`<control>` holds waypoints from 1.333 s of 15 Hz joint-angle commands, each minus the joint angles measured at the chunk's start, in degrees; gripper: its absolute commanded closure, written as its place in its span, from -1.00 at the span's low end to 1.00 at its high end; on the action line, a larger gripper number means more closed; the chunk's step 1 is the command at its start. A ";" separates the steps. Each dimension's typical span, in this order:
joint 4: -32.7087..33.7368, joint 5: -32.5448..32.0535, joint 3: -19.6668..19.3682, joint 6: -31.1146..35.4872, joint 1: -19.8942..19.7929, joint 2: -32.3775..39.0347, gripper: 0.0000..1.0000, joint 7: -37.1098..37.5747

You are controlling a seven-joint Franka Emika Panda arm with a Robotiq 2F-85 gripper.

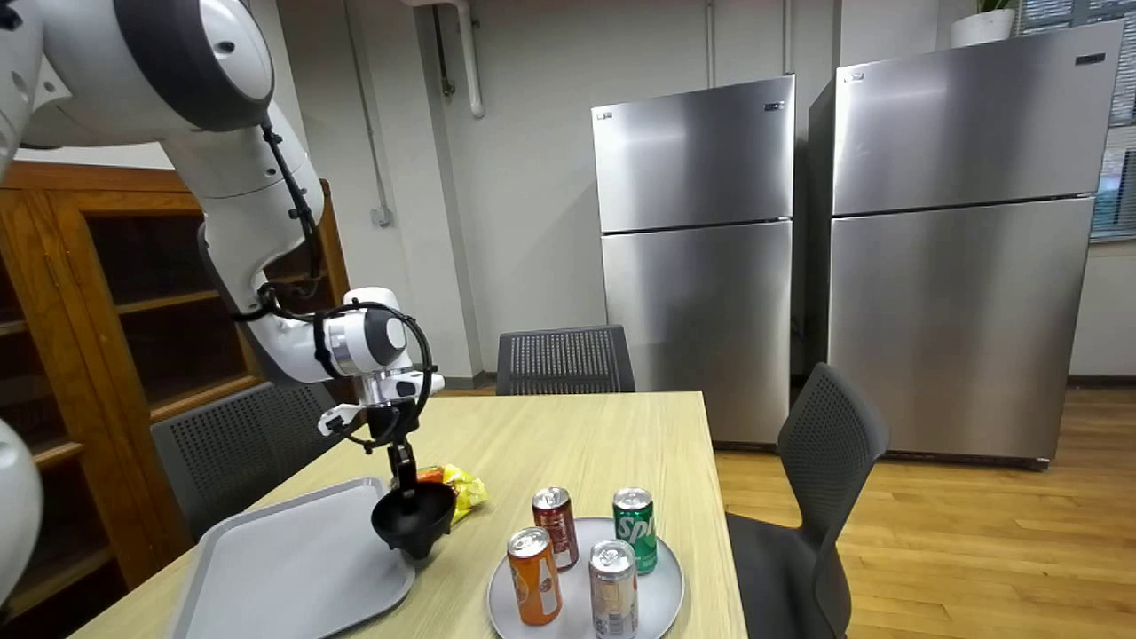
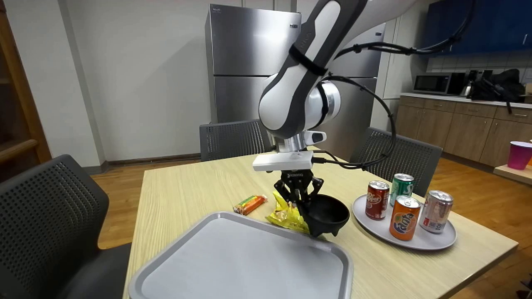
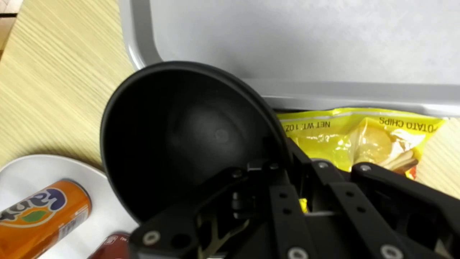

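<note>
My gripper point(image 2: 302, 204) is shut on the rim of a black bowl point(image 2: 326, 216), with one finger inside the bowl and one outside. The bowl has small feet and leans a little; whether it touches the table I cannot tell. In the wrist view the bowl point(image 3: 187, 140) fills the left middle, covering a corner of the grey tray point(image 3: 305, 43). Right beside the fingers lies a yellow potato chips bag point(image 3: 337, 138), partly hidden by the gripper. A smaller orange and green packet point(image 2: 250, 204) rests to the left of the bag in an exterior view.
A round grey plate point(image 2: 447, 238) near the bowl carries several cans: an orange Fanta point(image 2: 404, 220), a Dr Pepper point(image 2: 377, 201), a green Sprite point(image 1: 635, 531) and a silver can point(image 1: 614, 593). Dark chairs point(image 1: 568, 364) surround the table point(image 1: 603, 435).
</note>
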 commanded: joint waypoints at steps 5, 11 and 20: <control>6.08 1.23 0.54 -2.93 -3.44 2.12 0.96 -11.38; 10.68 0.87 -1.18 -3.98 -3.62 5.70 0.96 -13.73; 20.00 1.33 -3.72 -7.77 -4.68 13.13 0.96 -13.81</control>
